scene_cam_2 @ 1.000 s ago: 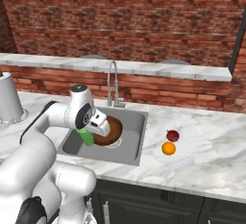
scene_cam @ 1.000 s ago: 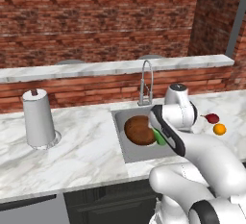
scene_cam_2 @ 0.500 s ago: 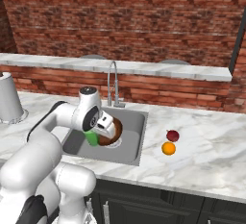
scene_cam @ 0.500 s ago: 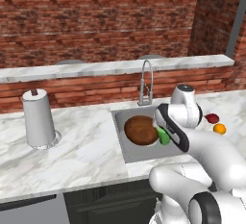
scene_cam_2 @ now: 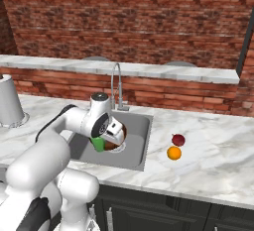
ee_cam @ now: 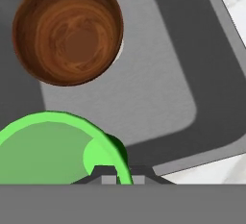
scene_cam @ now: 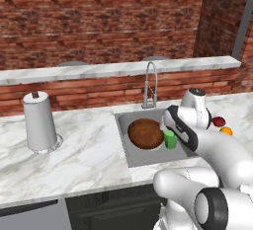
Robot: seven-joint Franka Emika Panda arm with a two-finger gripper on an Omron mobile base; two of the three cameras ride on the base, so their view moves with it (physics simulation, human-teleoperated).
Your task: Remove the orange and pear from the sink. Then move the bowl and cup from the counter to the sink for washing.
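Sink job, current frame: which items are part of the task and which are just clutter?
Task items:
- bowl, in the sink
- cup, over the sink beside the bowl, claw shut on its rim
- orange and pear, on the counter right of the sink

Clutter:
- paper towel roll on its stand
- tap

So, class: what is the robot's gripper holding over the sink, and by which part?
The gripper is shut on the green cup, pinching its rim wall, above the sink beside the wooden bowl.
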